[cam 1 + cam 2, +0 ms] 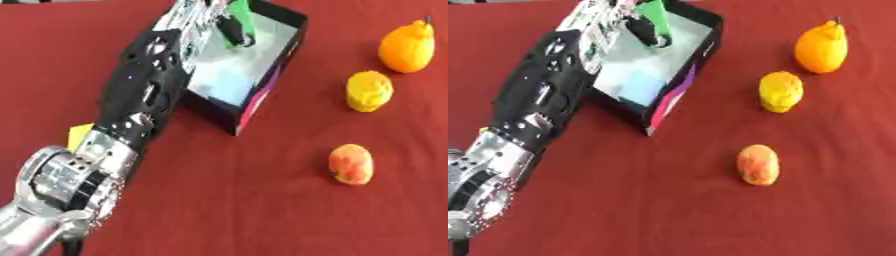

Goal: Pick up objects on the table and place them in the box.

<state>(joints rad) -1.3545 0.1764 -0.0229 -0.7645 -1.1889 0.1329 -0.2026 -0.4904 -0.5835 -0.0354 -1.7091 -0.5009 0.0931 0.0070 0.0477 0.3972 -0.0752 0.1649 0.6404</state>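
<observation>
A black box [255, 106] with a white inside stands at the top centre on the red cloth. My left arm reaches up from the lower left, and my left hand [199, 21] is over the box's far end. Its dark fingers [647, 34] are curled on a green object [654, 16] held above the box's inside. A pale blue patch [636, 86] shows on the box floor. To the right of the box lie an orange pear-shaped fruit [407, 47], a lumpy yellow fruit [369, 90] and an orange-red fruit [351, 164].
A small yellow piece [79, 134] pokes out from behind my left forearm on the left. The red cloth [245, 210] covers the whole table, with open room in front of the box and between it and the fruits.
</observation>
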